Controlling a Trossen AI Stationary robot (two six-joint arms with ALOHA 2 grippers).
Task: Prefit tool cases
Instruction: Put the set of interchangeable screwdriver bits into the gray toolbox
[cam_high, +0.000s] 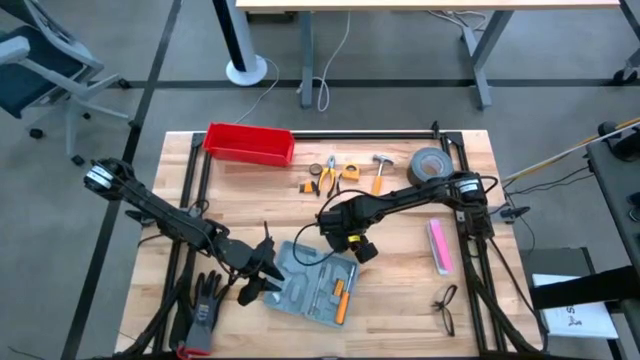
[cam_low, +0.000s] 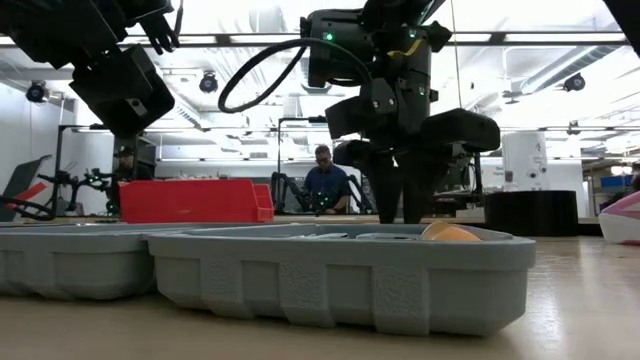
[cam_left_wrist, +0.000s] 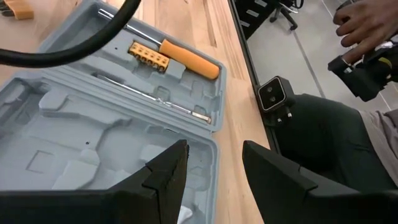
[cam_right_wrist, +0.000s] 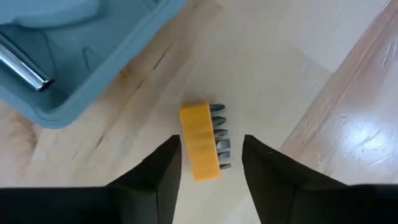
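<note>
The left gripper (cam_high: 262, 278) hangs open-fingered above the left edge of the open grey-blue plastic hinged tool case (cam_high: 312, 284), lying near-centre on the wooden table (cam_high: 400, 290), long axis left-far to right-near. The right gripper (cam_high: 358, 247), fingers apart, straddles a loose yellow bit holder (cam_right_wrist: 201, 149).

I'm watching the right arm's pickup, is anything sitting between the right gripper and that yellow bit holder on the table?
Nothing visible does. The right gripper hangs open directly over the yellow bit holder, which lies on bare wood beside the tool case, apart from its corner.
</note>
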